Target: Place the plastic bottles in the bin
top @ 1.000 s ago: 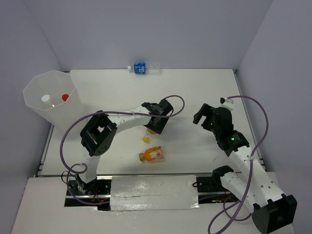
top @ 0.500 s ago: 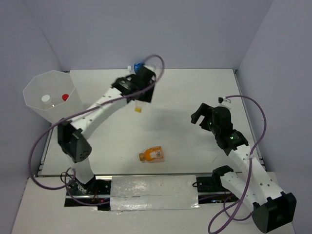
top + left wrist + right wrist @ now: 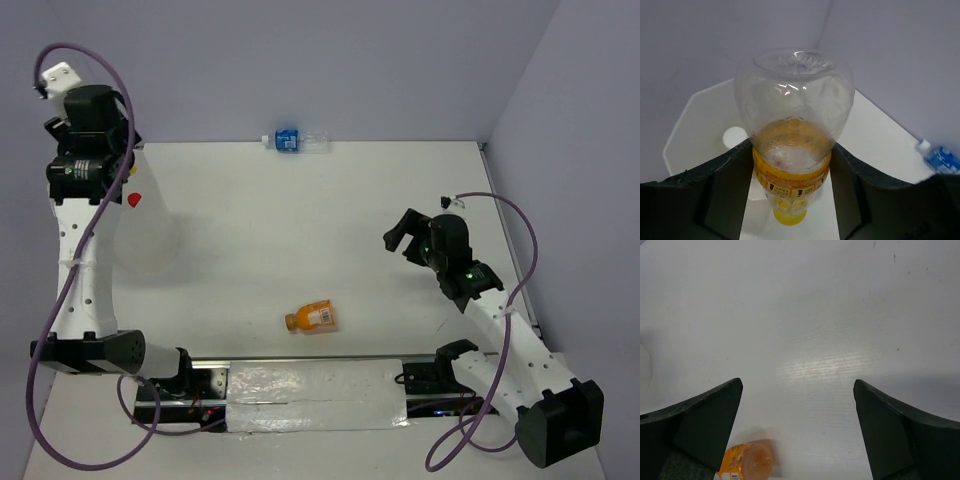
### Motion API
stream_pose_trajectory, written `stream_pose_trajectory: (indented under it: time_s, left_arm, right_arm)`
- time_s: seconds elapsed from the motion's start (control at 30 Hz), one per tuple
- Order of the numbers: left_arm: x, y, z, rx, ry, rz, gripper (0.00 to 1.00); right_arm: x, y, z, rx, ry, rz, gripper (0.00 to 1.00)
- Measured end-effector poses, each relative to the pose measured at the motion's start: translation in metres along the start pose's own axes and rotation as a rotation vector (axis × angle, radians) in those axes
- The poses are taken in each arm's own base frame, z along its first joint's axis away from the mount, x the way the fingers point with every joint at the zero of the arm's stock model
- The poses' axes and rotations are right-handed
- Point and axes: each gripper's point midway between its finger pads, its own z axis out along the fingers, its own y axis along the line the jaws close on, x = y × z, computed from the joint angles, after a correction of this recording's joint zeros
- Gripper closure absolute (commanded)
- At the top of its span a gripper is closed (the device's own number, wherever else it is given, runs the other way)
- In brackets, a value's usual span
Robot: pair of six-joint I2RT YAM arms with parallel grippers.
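Observation:
My left gripper (image 3: pixel 92 135) is raised over the bin (image 3: pixel 150 235) at the far left. It is shut on an orange juice bottle (image 3: pixel 792 150), held yellow cap down above the bin's opening (image 3: pixel 690 125). A white cap (image 3: pixel 735 137) and a red cap (image 3: pixel 134 199) show inside the bin. A second orange juice bottle (image 3: pixel 312 318) lies on the table near the front and shows in the right wrist view (image 3: pixel 747 462). A blue-labelled bottle (image 3: pixel 290 140) lies at the back wall. My right gripper (image 3: pixel 400 235) is open and empty above the table (image 3: pixel 797 385).
The grey walls close in the table at the back and both sides. A silver-taped strip (image 3: pixel 315 395) runs along the near edge between the arm bases. The left arm's purple cable (image 3: pixel 45 330) hangs down the left side.
My left arm has swung from the table's middle up and left to above the bin, carrying the orange juice bottle. My right gripper has shifted slightly left.

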Motion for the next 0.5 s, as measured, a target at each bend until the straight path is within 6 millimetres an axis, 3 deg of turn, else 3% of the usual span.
stream_pose_trajectory:
  time_s: [0.1, 0.2, 0.23, 0.27, 0.3, 0.33, 0.5]
  left_arm:
    - [-0.007, 0.034, 0.015, -0.096, -0.011, -0.062, 0.30]
    - [-0.001, 0.061, 0.030, -0.180, 0.003, -0.107, 0.29]
    - [0.002, 0.067, 0.034, -0.199, 0.009, -0.115, 0.22]
    - [0.007, 0.072, 0.038, -0.216, 0.020, -0.117, 0.22]
    - [0.014, 0.075, 0.042, -0.227, 0.031, -0.124, 0.09]
    - [0.023, 0.077, 0.046, -0.234, 0.049, -0.124, 0.03]
    - [0.063, 0.080, 0.057, -0.242, 0.139, -0.081, 0.01]
  right_arm:
    - [0.002, 0.001, 0.001, -0.004, 0.008, 0.002, 0.00]
    - [0.001, 0.002, 0.001, -0.008, 0.006, 0.003, 0.00]
    - [0.001, 0.002, 0.001, -0.008, 0.006, 0.003, 0.00]
    - [0.001, 0.002, 0.001, -0.009, 0.005, 0.003, 0.00]
    - [0.001, 0.002, 0.001, -0.010, 0.004, 0.003, 0.00]
    - [0.000, 0.002, 0.001, -0.010, 0.004, 0.003, 0.00]
    - [0.001, 0.002, 0.001, -0.010, 0.005, 0.002, 0.00]
